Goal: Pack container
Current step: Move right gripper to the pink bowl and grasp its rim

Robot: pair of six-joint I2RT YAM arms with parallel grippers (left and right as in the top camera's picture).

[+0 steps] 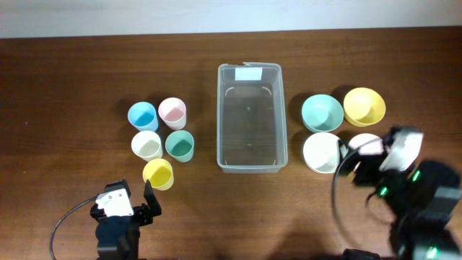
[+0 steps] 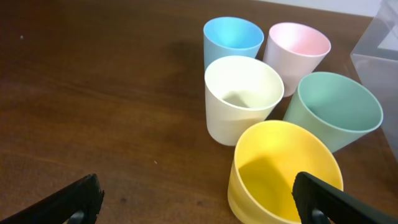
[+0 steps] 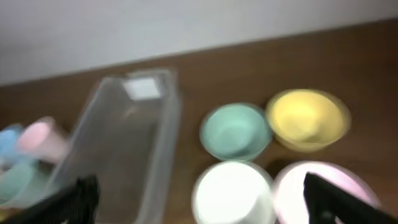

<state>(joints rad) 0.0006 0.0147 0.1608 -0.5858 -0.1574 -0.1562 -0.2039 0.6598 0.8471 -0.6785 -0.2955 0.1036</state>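
Clock directions are taken from above, with the container at the centre of the face.

Nearest, at 7 o'clock, the left arm is seen low over the dark wooden worktop. The left jaws are spread wide and hold nothing. One finger lies just beside a yellow cup; contact cannot be told. At 4 o'clock the right arm is seen, and the right jaws are likewise spread wide and empty, above a pink bowl and next to a white bowl.

Further out, at 9 o'clock, four more cups are clustered close together beyond the yellow one: a cream cup, a green cup, a blue cup and a pink cup. At 3 o'clock, beyond the white and pink bowls, a mint bowl and a yellow bowl are set.

Between the two groups the container is found: clear, rectangular, round-cornered, upright and empty, its long sides running near to far. A small white label is fixed at the far short rim, at 12 o'clock.

The container is judged to be light, thin-walled and smooth, so it may slide when nudged and flex if squeezed. If it must be steadied, the rolled rim of a long side is judged the best hold, pinched with one finger inside and one outside.
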